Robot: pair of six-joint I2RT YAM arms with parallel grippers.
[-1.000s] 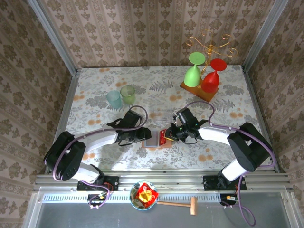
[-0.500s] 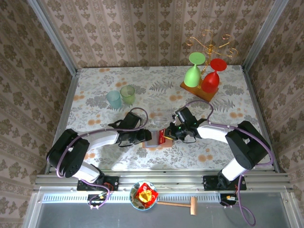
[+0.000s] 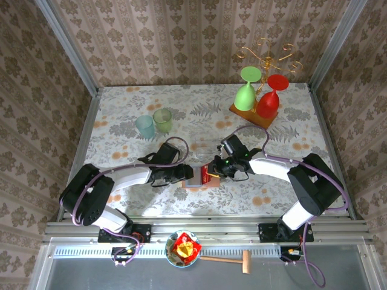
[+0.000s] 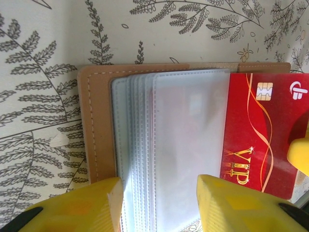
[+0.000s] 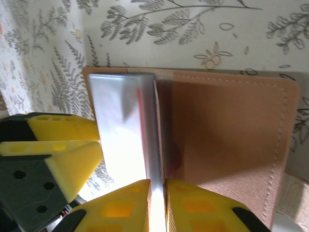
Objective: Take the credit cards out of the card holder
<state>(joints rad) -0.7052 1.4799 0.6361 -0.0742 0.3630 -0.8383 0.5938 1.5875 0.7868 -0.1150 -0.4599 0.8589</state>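
Half hidden in the card holder (image 4: 96,125), the credit card (image 4: 256,125) runs front to back lengthwise; right end effector (image 5: 158,188) pinches it, left end effector (image 4: 157,193) gapes.

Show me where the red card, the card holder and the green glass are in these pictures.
red card (image 4: 263,130): left wrist view, middle of its red face.
card holder (image 4: 96,125): left wrist view, its brown stitched border.
green glass (image 3: 243,98): top external view, its bowl.
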